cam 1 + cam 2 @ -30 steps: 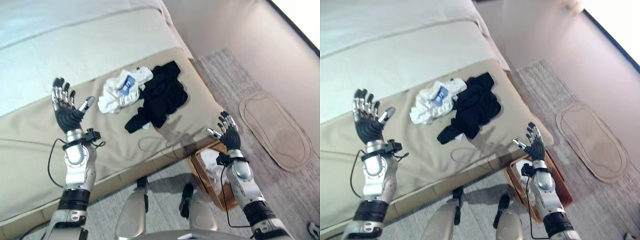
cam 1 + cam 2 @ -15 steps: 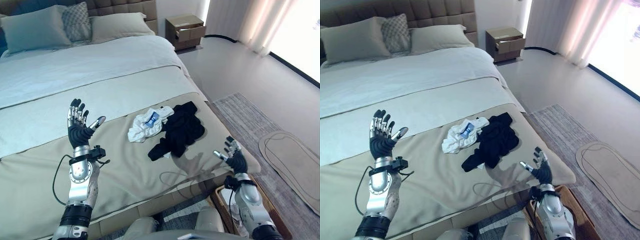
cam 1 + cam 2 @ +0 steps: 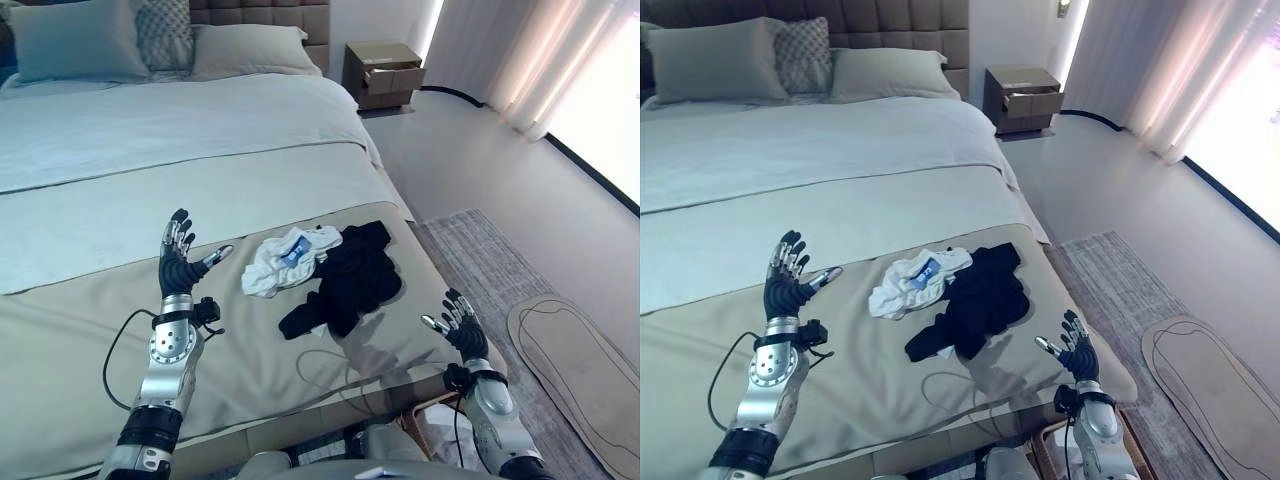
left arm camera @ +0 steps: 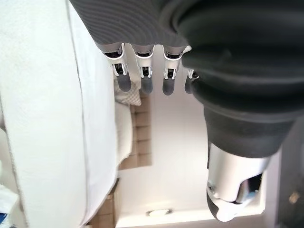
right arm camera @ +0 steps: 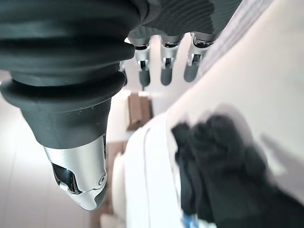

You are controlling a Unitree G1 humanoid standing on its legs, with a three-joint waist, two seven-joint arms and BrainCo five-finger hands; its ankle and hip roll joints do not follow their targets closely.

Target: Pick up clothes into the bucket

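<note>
Our left hand point(image 3: 178, 262) and right hand point(image 3: 462, 325) hang spread, empty. We should reach the white garment point(image 3: 350, 280) between them, gathering trailing cloth.

At centre frame we see a crumpled white cloth garment with a blue patch point(image 3: 288, 258) beside a bunched black cloth garment point(image 3: 350, 280), both on the beige bed cover point(image 3: 80, 330). Upper left, a grey patterned pillow point(image 3: 160, 30); lower right, a grey striped rug point(image 3: 480, 255).
</note>
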